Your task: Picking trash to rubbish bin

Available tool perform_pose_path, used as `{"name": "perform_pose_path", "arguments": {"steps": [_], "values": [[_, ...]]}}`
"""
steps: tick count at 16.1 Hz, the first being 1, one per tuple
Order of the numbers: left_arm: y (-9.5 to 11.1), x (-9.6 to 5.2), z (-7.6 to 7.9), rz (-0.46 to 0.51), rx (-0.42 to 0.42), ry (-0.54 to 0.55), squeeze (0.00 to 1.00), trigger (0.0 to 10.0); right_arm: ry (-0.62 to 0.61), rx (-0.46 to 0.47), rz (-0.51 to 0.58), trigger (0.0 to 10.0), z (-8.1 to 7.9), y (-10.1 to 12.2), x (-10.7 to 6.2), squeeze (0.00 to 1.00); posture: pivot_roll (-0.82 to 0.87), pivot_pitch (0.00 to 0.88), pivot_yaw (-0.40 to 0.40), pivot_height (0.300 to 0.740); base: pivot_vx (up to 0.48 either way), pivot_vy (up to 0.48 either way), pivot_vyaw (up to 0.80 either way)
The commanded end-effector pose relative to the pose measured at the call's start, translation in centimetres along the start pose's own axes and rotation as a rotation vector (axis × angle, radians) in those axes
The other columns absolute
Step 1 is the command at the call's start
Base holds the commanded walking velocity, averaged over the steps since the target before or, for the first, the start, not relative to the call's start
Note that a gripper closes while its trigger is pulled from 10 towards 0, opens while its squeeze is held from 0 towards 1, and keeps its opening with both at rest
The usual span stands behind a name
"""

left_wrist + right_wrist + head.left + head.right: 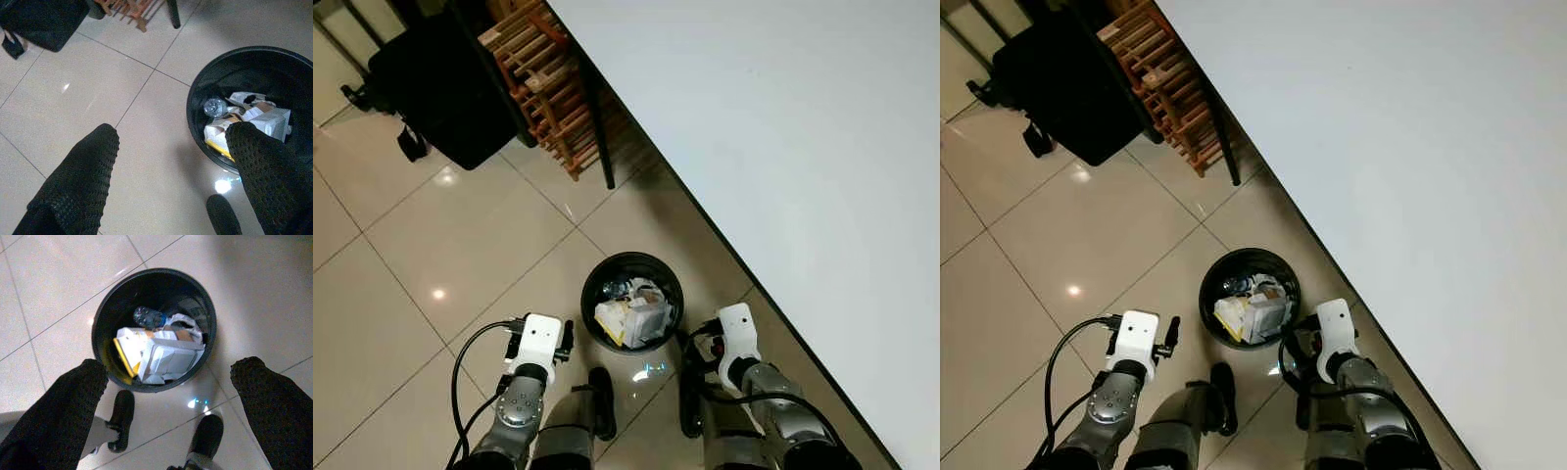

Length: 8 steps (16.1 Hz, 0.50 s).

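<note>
One round black bin [632, 262] on glossy tiled floor [460, 255], beside the white table [783, 127] edge. Inside: crumpled white paper [168, 357], a yellow-edged carton [124, 355], one clear plastic bottle [146, 316]. Two grippers flank it: left gripper [171, 166] and right gripper [166, 382], both spread wide, empty.

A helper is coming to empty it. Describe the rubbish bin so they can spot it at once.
Follow the long white table down to the tiled floor. The rubbish bin stands there, just ahead of the robot's feet. It is the one round black tub, holding crumpled white and yellow paper.
</note>
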State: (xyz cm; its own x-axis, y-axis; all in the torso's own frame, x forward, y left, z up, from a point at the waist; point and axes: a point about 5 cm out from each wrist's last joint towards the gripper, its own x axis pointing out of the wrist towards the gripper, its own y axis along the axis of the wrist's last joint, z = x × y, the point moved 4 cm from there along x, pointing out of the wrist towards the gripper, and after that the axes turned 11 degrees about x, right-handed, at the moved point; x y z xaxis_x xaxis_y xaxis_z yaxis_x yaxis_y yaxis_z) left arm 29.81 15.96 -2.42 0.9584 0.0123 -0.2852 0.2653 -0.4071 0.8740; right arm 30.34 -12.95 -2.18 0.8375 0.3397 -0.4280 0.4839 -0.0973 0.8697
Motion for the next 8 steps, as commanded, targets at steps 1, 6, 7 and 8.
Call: {"name": "perform_pose_path", "arguments": {"steps": [1, 6, 7, 8], "values": [[-2.2, -1.1, -0.4, -0.070, -0.031, 0.018, 0.00, 10.0, -0.024, 0.047, -0.033, 10.0, 0.2, -1.7, -0.5, 0.00, 0.03, 0.330, 0.125, 0.740, 0.000, 0.000, 0.00], [-3.2, -1.8, -1.8, -0.083, -0.088, 0.046, 0.00, 10.0, -0.160, 0.052, 0.015, 10.0, 2.5, -1.2, -0.8, 0.00, 0.04, 0.299, 0.129, 0.740, 0.000, 0.000, 0.00], [-3.3, -1.8, -1.8, -0.086, -0.088, 0.046, 0.00, 10.0, -0.175, 0.048, 0.019, 10.0, 2.8, -1.1, -0.8, 0.00, 0.04, 0.298, 0.128, 0.740, 0.000, 0.000, 0.00], [-3.9, -2.2, -1.7, -0.108, -0.085, 0.041, 0.00, 10.0, -0.183, 0.056, 0.030, 10.0, 3.0, -1.1, -0.9, 0.00, 0.04, 0.294, 0.127, 0.740, 0.000, 0.000, 0.00]]}}
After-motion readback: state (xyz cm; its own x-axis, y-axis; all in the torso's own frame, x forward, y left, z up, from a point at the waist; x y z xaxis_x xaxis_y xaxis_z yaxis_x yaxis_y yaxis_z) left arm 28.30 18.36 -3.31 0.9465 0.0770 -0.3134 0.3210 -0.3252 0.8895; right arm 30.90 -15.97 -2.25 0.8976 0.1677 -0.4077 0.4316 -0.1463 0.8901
